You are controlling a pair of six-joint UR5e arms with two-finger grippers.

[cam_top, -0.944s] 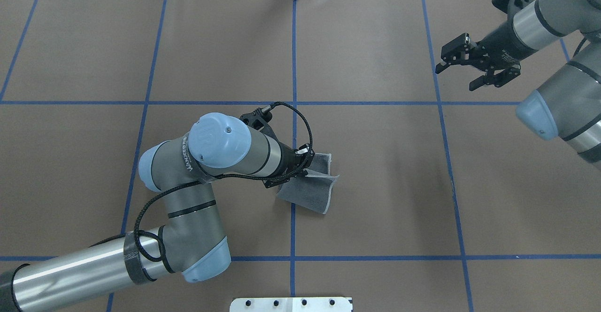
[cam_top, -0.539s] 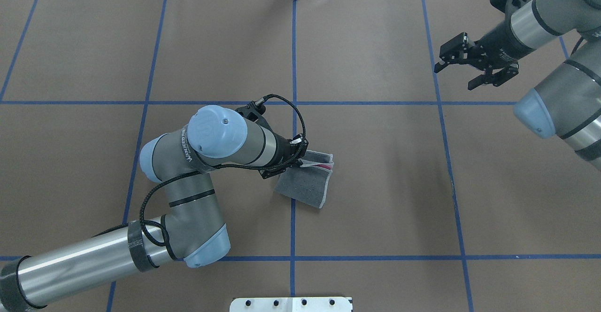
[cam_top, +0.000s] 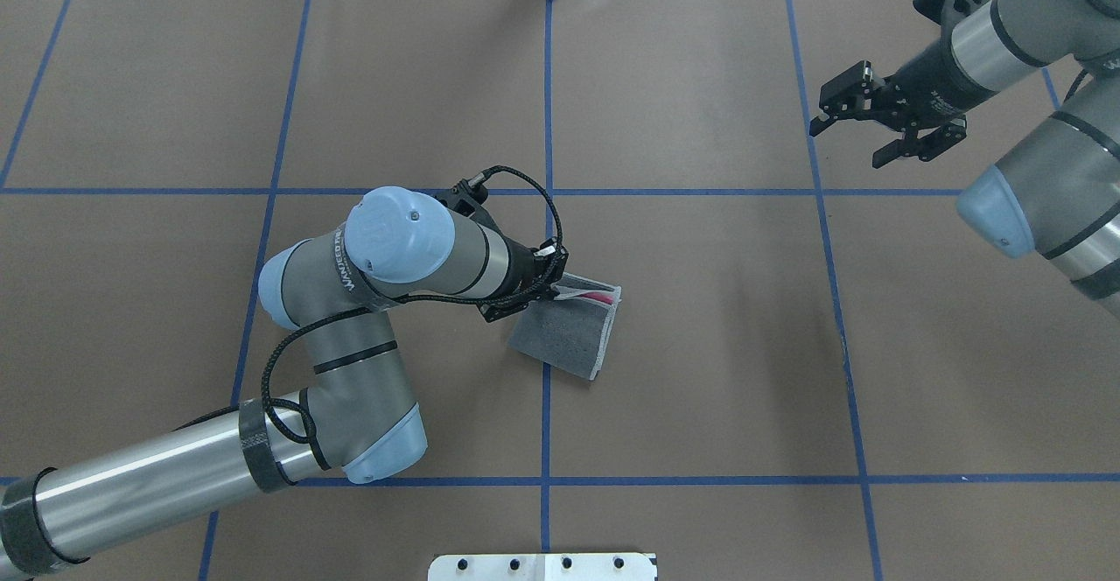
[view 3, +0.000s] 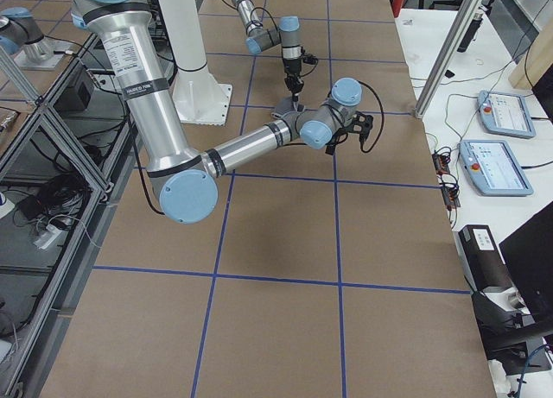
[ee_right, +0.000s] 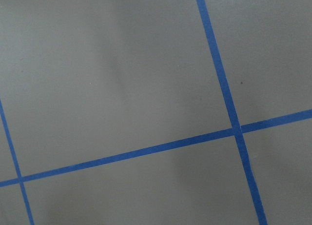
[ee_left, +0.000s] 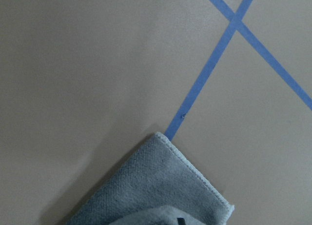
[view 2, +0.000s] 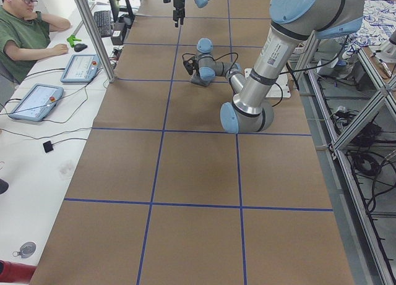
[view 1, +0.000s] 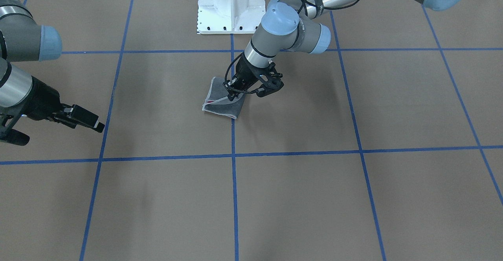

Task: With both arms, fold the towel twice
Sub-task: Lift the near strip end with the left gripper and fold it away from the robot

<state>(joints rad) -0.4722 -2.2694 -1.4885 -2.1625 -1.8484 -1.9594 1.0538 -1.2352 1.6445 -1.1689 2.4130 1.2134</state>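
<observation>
**A:** What does the front-facing camera give that the overhead one hides?

**B:** The tips of the black two-finger left gripper (view 1: 235,92). From overhead the wrist covers them. From the front its jaws look pressed together on one raised corner of the small square terry towel (view 1: 222,105), dark grey face up with a light grey stitched border. The rest of the towel lies folded on the brown paper-covered table (cam_top: 700,345), just below and ahead of those jaws.

**A:** And overhead?

**B:** A thin pink strip shows between the layers, near the towel's right edge. The left wrist camera catches neither the pink nor the fingers. It sees only a rounded grey corner resting on a blue tape line (ee_left: 195,93).

**A:** The other arm?

**B:** The black right gripper (cam_top: 844,147) hangs well apart from the towel, its jaws spread and nothing between them. Its wrist camera sees only bare paper and a crossing of blue tape (ee_right: 236,130). The view from the left end adds a seated person in a green shirt (view 2: 25,31).

**A:** What has changed?

**B:** Almost a second ago the towel's right edge, seen from overhead, stood up in a curl, all grey. Now it lies flatter and the pink shows. The left arm has drawn slightly back. The right gripper has barely shifted and stays spread.
</observation>
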